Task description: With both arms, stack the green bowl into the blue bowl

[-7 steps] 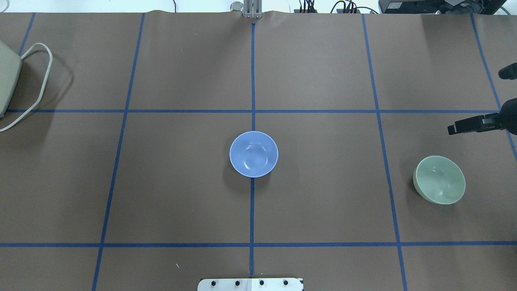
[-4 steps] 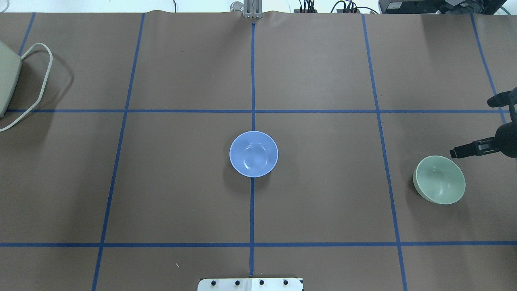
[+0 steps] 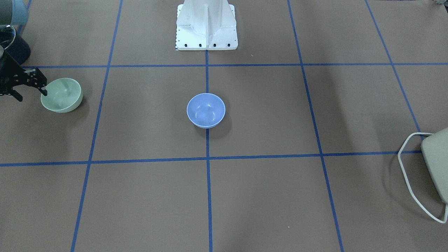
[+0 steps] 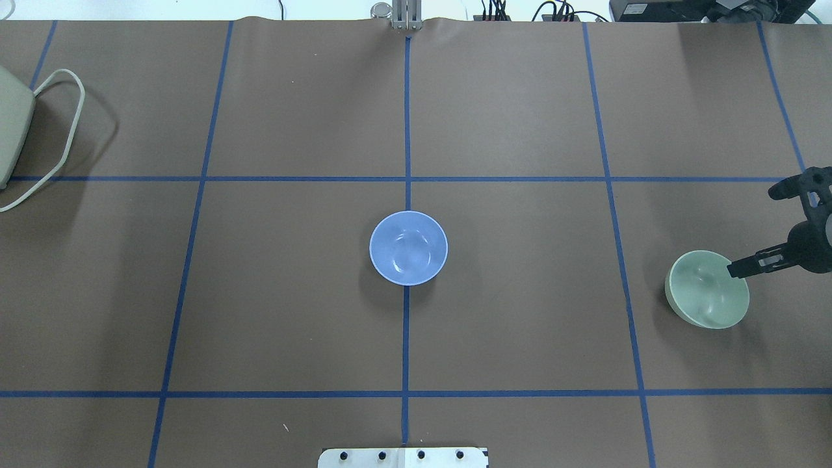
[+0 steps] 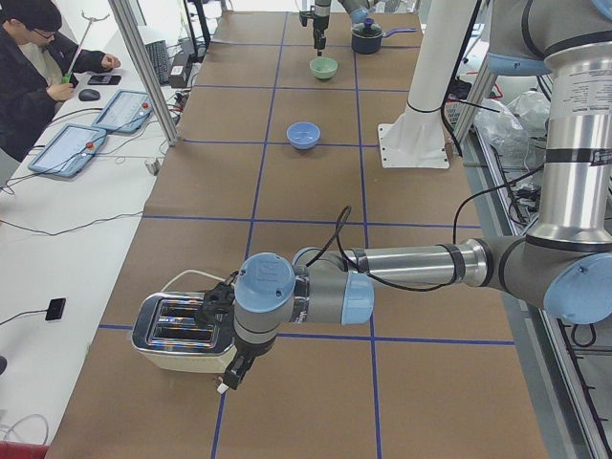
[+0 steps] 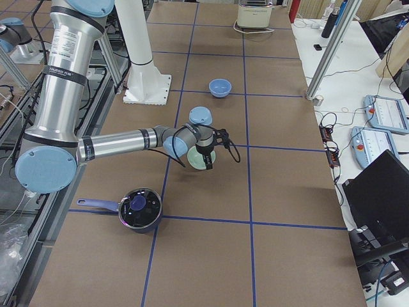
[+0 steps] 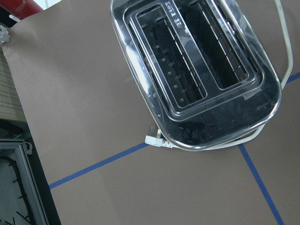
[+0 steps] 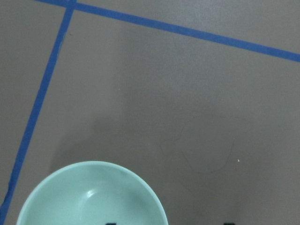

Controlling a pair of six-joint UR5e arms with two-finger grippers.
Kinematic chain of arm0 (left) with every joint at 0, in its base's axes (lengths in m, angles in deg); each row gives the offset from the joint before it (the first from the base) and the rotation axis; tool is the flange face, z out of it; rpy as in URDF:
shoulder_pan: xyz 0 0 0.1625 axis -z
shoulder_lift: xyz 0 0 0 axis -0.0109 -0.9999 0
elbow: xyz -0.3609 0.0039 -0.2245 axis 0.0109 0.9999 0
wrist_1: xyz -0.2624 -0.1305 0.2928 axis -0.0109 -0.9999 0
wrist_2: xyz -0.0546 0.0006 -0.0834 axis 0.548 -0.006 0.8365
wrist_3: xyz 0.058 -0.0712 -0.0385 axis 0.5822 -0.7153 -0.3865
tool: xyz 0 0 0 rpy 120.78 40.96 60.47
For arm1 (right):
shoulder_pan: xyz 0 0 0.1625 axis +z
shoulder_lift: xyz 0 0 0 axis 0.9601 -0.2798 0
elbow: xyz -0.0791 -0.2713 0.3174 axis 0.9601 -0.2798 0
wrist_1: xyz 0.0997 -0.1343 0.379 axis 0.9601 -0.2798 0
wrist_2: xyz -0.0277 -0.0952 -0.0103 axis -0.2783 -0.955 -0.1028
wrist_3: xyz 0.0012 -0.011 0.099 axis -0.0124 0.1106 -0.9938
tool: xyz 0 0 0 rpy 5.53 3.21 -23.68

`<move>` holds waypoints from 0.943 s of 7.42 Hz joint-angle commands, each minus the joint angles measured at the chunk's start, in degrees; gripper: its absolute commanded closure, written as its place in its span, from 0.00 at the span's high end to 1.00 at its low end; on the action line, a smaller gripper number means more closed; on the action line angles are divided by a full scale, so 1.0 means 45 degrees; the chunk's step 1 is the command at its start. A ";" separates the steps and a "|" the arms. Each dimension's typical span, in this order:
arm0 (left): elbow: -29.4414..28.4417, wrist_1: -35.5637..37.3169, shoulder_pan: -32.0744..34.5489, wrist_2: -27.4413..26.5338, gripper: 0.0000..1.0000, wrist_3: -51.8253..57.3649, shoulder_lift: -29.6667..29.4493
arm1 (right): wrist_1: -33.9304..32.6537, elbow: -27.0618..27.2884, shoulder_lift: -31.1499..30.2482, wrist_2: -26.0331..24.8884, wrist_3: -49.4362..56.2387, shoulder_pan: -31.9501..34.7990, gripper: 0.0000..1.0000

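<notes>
The green bowl [image 4: 702, 296] sits upright at the table's right side, but at the left in the front view [image 3: 64, 96] and right wrist view [image 8: 93, 199]. The blue bowl [image 4: 408, 247] stands empty at the table's centre [image 3: 206, 110]. My right gripper [image 4: 753, 231] is open, with one finger over the green bowl's inside by its rim and the other outside it [image 3: 32, 96]. My left gripper [image 5: 232, 371] hovers beside the toaster, far from both bowls; I cannot tell if it is open or shut.
A chrome toaster [image 7: 197, 70] with a white cord lies at the table's left end [image 4: 10, 123]. A dark lidded pot [image 6: 139, 208] stands beyond the green bowl. The white pedestal base [image 3: 206, 24] stands mid-table at my side. An operator [image 5: 38, 57] sits at a side desk.
My right gripper has moved toward the green bowl, and one finger now reaches over its rim. Both bowls are unmoved.
</notes>
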 commanded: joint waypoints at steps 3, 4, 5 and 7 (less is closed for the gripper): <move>0.0055 -0.0044 0.0016 0.0009 0.98 0.0003 0.0135 | 0.0001 -0.0509 0.0055 -0.0380 0.0001 -0.0902 0.56; 0.0055 -0.0122 0.0016 0.0009 0.98 0.0003 0.0174 | 0.0001 -0.0510 0.0055 -0.0381 0.0020 -0.0942 0.09; 0.0055 -0.0470 0.0016 0.0009 0.98 -0.0016 0.0387 | 0.0020 -0.0491 0.0035 -0.0381 0.0040 -0.0942 0.00; 0.0036 -0.0903 0.0016 0.0009 0.98 -0.0056 0.0662 | 0.0098 -0.0335 -0.0043 -0.0264 0.0352 -0.0787 0.00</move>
